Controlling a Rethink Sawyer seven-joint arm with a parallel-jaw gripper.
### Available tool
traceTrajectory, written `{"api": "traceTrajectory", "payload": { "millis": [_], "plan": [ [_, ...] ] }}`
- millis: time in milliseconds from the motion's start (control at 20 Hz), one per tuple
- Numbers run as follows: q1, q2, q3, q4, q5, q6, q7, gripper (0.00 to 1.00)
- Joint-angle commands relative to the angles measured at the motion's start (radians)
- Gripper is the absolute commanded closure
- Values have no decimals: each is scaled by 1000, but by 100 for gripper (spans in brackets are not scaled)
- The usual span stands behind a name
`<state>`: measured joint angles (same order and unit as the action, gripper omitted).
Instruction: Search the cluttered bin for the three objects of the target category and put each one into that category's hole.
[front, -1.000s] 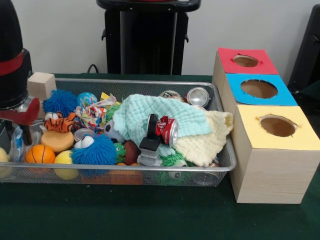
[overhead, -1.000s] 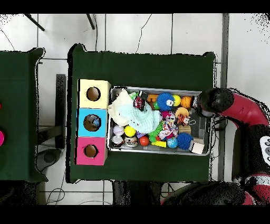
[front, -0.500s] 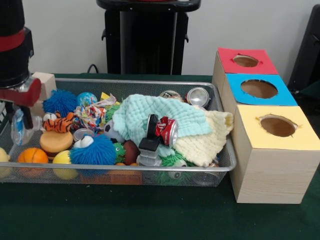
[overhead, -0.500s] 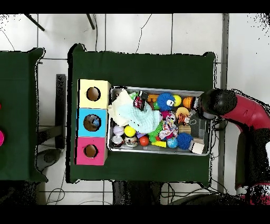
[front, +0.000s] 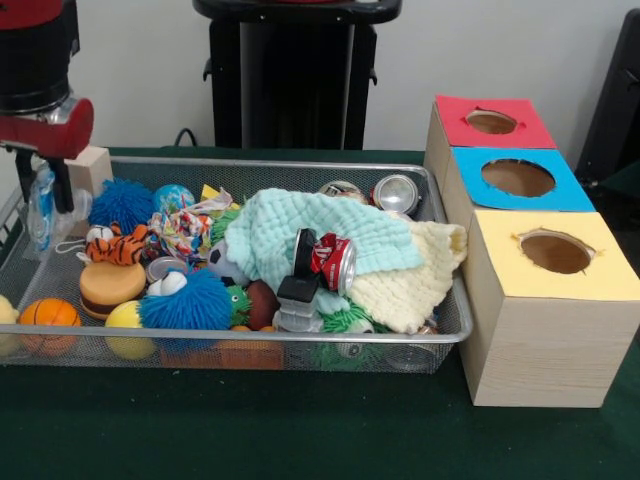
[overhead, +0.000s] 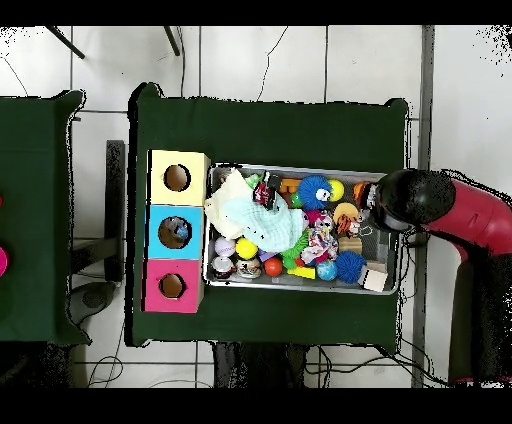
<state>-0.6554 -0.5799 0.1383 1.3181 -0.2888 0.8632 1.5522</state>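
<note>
At the front view's upper left, the gripper (front: 45, 190) hung over the cluttered bin (front: 300, 342), jaws closed on a clear plastic bottle (front: 40, 215), with the hole (front: 518, 177) far right, across the bin's length.

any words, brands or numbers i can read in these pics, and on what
No text here can be read.
The crushed red can on the mint cloth carries pale markings, too blurred to read.
The silver cans at the back of the bin show only their tops.
The three box tops, including the blue one, are plain paper with no lettering.
</note>
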Motion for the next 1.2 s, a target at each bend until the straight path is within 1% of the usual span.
{"api": "traceTrajectory", "payload": {
  "millis": [50, 100, 300, 600, 850, 1050, 1200],
  "plan": [
    [27, -69, 10, 153, 35, 42, 81, 100],
    [30, -75, 10, 168, 38, 35, 83, 100],
    [60, -97, 2, 236, 64, -11, 142, 100],
    [108, -106, -12, 280, 102, -45, 203, 100],
    [172, -92, -37, 297, 137, -78, 267, 100],
    [222, -71, -51, 329, 177, -147, 325, 100],
    [254, -55, -58, 344, 209, -173, 353, 100]
  ]
}}
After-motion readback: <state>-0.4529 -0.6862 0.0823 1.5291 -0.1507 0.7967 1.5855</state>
